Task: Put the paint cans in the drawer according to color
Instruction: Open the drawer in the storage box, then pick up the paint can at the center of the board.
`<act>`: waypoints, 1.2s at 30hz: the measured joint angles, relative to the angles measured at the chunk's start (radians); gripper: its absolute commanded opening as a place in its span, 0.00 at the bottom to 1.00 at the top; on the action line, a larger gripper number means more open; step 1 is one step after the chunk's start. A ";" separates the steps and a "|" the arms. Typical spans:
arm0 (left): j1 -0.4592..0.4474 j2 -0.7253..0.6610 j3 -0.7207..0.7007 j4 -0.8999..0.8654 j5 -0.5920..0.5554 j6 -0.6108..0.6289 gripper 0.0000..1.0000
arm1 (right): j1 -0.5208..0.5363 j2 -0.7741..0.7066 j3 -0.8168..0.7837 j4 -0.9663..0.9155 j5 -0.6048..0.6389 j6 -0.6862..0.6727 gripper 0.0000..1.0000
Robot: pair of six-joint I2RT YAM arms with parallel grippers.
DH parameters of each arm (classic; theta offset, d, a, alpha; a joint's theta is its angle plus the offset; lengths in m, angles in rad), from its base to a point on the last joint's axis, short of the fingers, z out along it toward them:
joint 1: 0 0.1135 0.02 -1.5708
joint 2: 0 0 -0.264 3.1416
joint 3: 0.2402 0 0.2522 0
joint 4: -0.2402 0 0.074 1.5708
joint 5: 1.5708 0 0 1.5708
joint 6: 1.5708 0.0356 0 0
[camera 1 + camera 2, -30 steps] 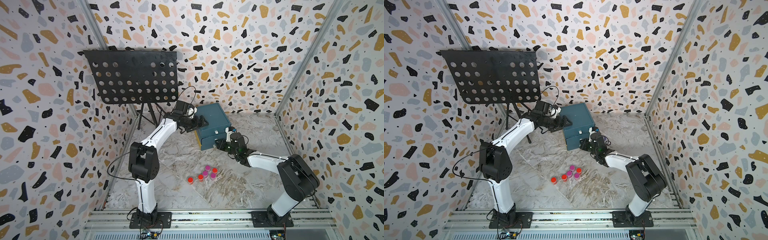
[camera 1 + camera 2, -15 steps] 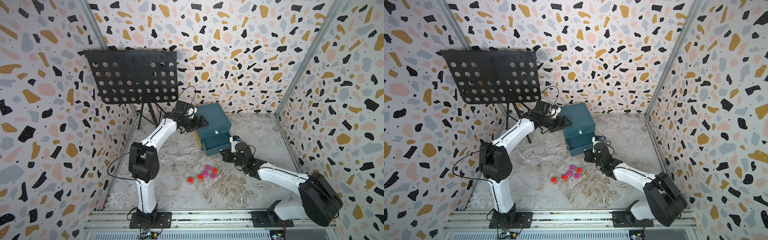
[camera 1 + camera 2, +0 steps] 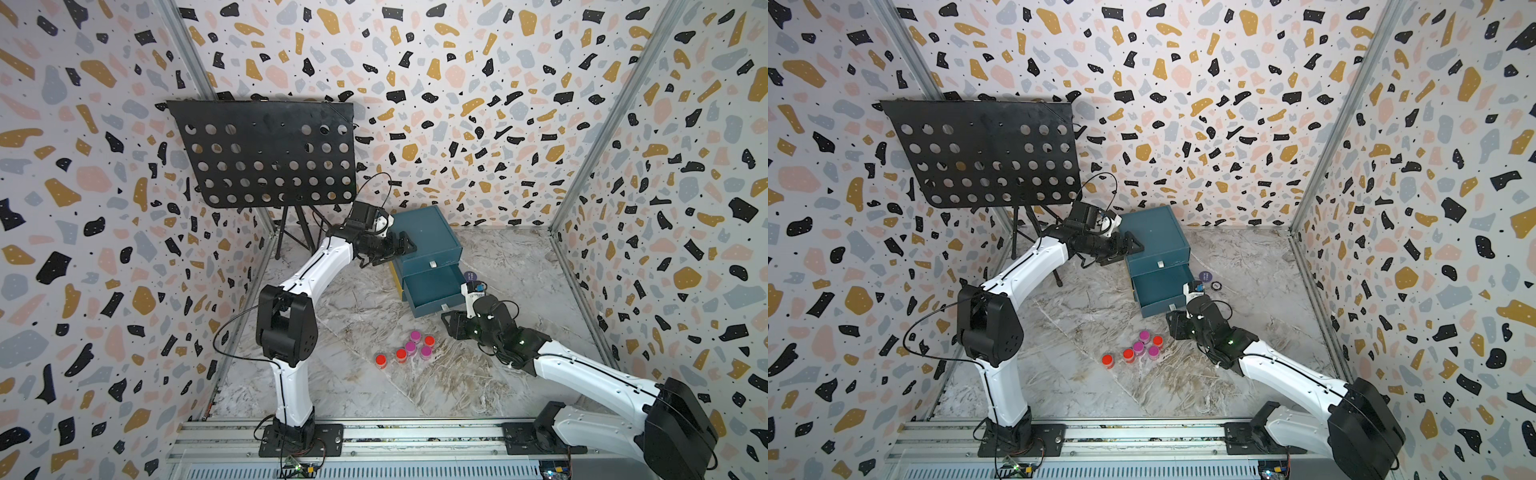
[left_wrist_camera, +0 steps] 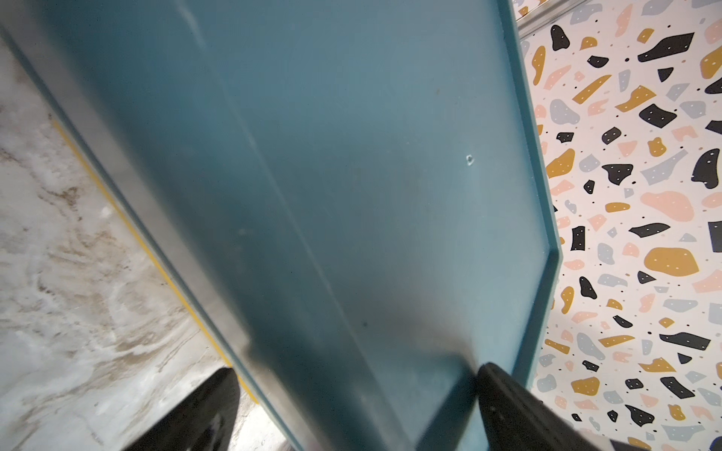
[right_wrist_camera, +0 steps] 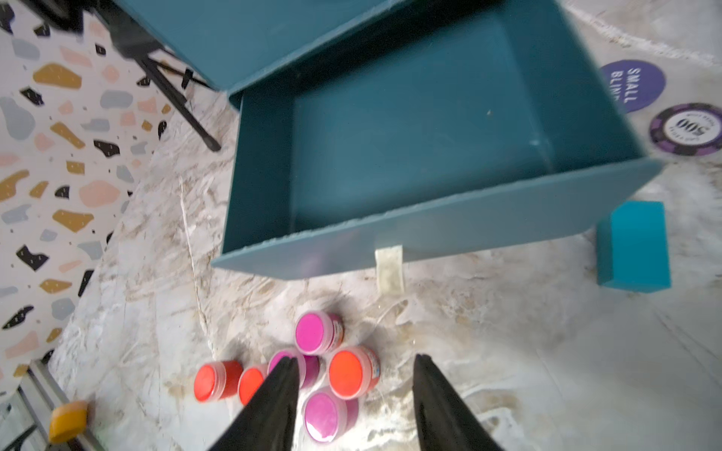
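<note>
As things stand on the table, biggest piece first: the drawer, that dark teal chest, sits near the back edge. Its open tray is pulled out toward the front edge and looks bare inside in the right wrist view. Which level of the chest it is, I can't tell.

Up at the chest's upper left edge, the left gripper sits astride it, fingers well apart, one over the top and one down the side. Whether they're truly clamping, I can't say. The right gripper hovers just in front of the open tray's front panel, toward its right end, jaws spread, nothing between them.

Now the paint cans: six show, upright, bunched mid-table. Three have magenta lids and three have red-to-orange lids whose shades I can't separate.

Here's what the next move turns on. The bunch lies to the right gripper's left and a touch nearer the front edge, near its fingertips. The left gripper is well apart from it, up by the chest, so this looks like the right gripper's pick.

These are round, upright jars, so there's no long axis to line up with. The snag is that they touch one another. The red-lidded can on the bunch's right side is nearest and looks the most reachable. The white pull hangs between the cans and the tray.
</note>
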 measured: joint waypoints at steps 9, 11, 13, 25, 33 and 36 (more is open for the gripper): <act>0.000 0.000 0.000 0.000 -0.001 0.003 0.97 | 0.134 0.058 0.037 -0.089 0.037 -0.072 0.52; 0.000 0.000 0.000 0.000 -0.001 0.004 0.97 | 0.161 0.100 0.069 -0.090 0.038 -0.087 0.52; 0.000 0.000 0.000 0.000 -0.001 0.006 0.97 | 0.193 0.151 0.105 -0.089 0.037 -0.100 0.52; 0.000 -0.001 0.000 0.000 -0.001 0.010 0.97 | 0.386 0.478 0.322 -0.043 -0.019 -0.167 0.53; 0.000 -0.002 -0.002 0.000 -0.001 0.014 0.98 | 0.406 0.650 0.463 -0.055 -0.048 -0.197 0.53; 0.000 -0.004 -0.005 0.000 -0.001 0.014 0.98 | 0.407 0.691 0.498 -0.064 -0.050 -0.204 0.53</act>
